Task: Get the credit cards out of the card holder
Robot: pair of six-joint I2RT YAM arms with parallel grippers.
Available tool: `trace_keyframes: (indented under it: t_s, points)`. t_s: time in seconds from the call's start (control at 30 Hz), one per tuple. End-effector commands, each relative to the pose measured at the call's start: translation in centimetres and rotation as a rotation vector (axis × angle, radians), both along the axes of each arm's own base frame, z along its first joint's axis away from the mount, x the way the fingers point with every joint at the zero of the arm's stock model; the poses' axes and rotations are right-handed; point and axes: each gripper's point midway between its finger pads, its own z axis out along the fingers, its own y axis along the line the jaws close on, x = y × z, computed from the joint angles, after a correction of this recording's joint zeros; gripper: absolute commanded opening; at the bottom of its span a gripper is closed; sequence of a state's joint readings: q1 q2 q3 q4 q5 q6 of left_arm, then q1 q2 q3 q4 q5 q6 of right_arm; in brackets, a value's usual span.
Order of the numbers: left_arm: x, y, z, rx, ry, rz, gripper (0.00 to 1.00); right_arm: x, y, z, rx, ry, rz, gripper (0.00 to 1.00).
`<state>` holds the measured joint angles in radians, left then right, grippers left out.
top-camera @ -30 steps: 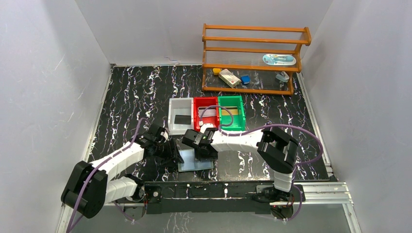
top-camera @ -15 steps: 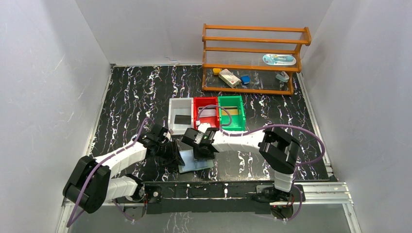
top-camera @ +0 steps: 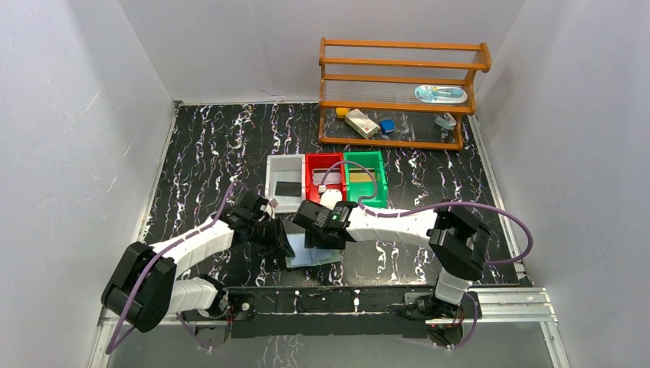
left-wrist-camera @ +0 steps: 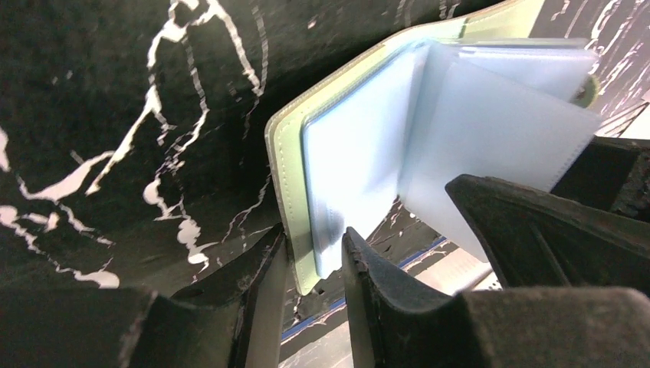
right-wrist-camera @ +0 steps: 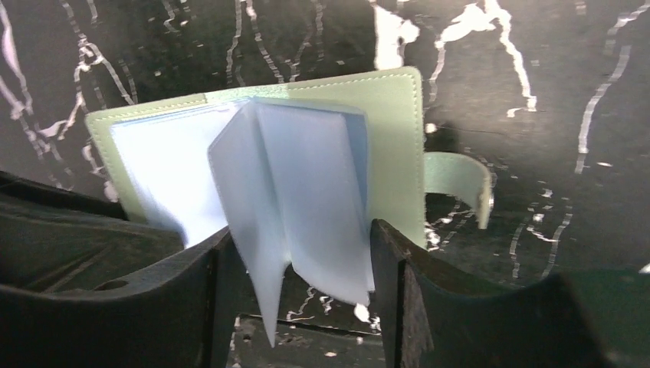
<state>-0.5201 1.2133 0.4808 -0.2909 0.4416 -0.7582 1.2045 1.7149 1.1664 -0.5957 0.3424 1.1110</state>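
The card holder point(top-camera: 314, 257) lies open on the black marbled table near the front edge, pale green outside with clear bluish pockets. My left gripper point(top-camera: 280, 239) is partly open around its left cover and pocket stack point(left-wrist-camera: 306, 176), the jaws on either side of the corner point(left-wrist-camera: 314, 234). My right gripper point(right-wrist-camera: 300, 230) stands open with loose pocket leaves point(right-wrist-camera: 306, 199) hanging between its fingers. The holder's tab point(right-wrist-camera: 460, 180) sticks out to the right. No card shows in the pockets I see. Credit cards lie in the bins: a black one point(top-camera: 287, 188), a silver-grey one point(top-camera: 326, 178) and a gold one point(top-camera: 362, 175).
White point(top-camera: 270, 184), red point(top-camera: 309, 180) and green point(top-camera: 382, 184) bins stand side by side just behind the grippers. A wooden rack point(top-camera: 398, 92) with small items is at the back right. The arms' mounting rail point(top-camera: 345, 299) runs along the front edge.
My left gripper has narrowed around the holder's corner and nudged right. The right gripper has risen slightly and widened again, and its arm's elbow has swung right. The holder has shifted a little to the right.
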Motion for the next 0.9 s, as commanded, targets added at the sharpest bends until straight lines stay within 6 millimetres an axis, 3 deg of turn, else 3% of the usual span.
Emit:
trace_keyframes:
  t_s: [0.0,0.2,0.33,0.5,0.67,0.87]
  points:
    - [1.3,-1.6,1.8,-0.052,-0.050,-0.063,0.31,1.5,-2.1,2.8,-0.034,-0.092,-0.114,0.69]
    - [2.2,-1.9,2.2,-0.020,-0.070,-0.091,0.34,2.8,-4.0,5.6,-0.008,-0.197,-0.173,0.75]
    - [2.9,-0.9,2.4,0.059,-0.089,-0.068,0.36,3.9,-5.2,8.1,-0.001,-0.270,-0.194,0.76]
    - [3.7,0.7,3.9,0.142,-0.161,-0.041,0.45,5.2,-7.0,11.1,0.011,-0.375,-0.227,0.79]
    - [5.6,2.5,8.1,0.196,-0.333,0.045,0.65,6.2,-7.1,14.4,0.072,-0.501,-0.135,0.85]
    - [8.6,6.2,15.2,0.315,-0.593,0.179,0.86,7.7,-7.9,20.8,0.106,-0.741,-0.011,0.98]
